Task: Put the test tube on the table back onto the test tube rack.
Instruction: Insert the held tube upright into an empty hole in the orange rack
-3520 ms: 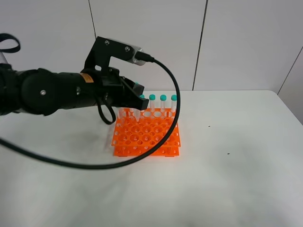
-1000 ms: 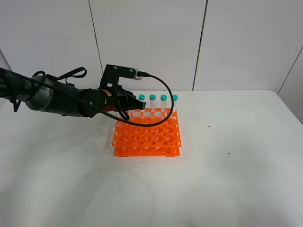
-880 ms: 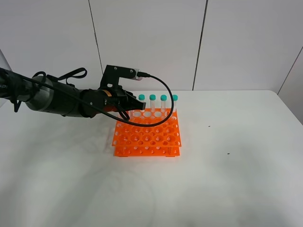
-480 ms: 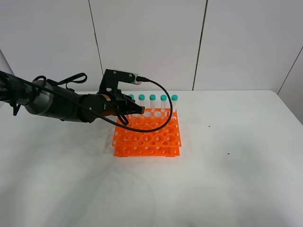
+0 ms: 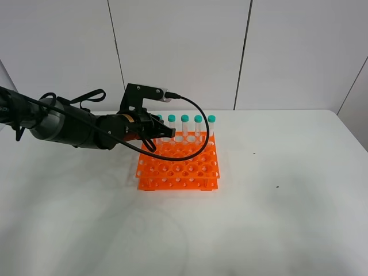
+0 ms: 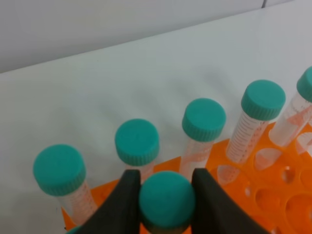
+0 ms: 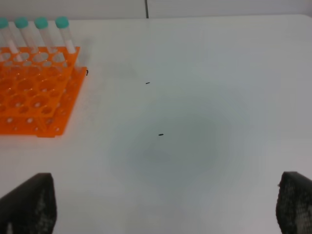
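The white table (image 5: 287, 218) spreads wide in front of and to the right of the test tube rack (image 5: 179, 167), marked only by two small dark specks (image 5: 253, 153), and its far edge meets the panelled wall (image 5: 287, 52) just behind the rack's back row. The orange rack sits left of the table's middle, and five capped tubes (image 5: 198, 126) stand upright along its back row, leaving the rows of holes nearer the front open. The left gripper (image 5: 163, 131) reaches in from the left, low over the rack's back left corner, while a black cable (image 5: 201, 141) from its wrist camera loops down across the rear holes. In the left wrist view its two black fingers (image 6: 123, 207) are pressed against either side of the test tube (image 6: 166, 197), which stands just in front of the back row, close to the two leftmost tubes there. Only the tube's round, matte teal-green cap shows; its body is hidden below the cap and fingers, so whether the tip sits in a hole cannot be told. The right gripper (image 7: 163, 207) hangs over bare table well to the right of the rack, its fingertips spread far apart and holding nothing.
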Controlling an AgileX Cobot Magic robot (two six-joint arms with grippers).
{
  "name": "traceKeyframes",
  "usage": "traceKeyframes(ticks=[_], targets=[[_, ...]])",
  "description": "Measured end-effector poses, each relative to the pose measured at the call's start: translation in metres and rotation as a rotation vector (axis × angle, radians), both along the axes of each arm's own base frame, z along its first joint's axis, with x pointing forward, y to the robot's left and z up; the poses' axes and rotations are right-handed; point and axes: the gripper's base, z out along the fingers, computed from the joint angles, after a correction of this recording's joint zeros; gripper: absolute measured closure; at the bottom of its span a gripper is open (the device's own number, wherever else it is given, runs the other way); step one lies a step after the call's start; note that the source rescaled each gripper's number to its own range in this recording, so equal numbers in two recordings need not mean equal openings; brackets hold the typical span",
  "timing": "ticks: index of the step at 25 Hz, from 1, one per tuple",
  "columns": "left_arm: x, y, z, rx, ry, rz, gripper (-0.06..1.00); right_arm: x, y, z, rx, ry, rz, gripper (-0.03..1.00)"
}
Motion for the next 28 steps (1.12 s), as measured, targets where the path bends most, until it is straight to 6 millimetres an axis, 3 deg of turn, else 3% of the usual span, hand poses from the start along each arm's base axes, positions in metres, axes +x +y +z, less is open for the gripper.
traceKeyframes(ticks=[7, 28], targets=[[0.002, 0.000, -0.013, 0.011, 0.012, 0.004, 0.94, 0.000, 0.000, 0.000, 0.000, 0.000, 0.000, -0.03], [0.003, -0.001, -0.017, 0.015, 0.010, 0.004, 0.94, 0.000, 0.000, 0.000, 0.001, 0.000, 0.000, -0.03]])
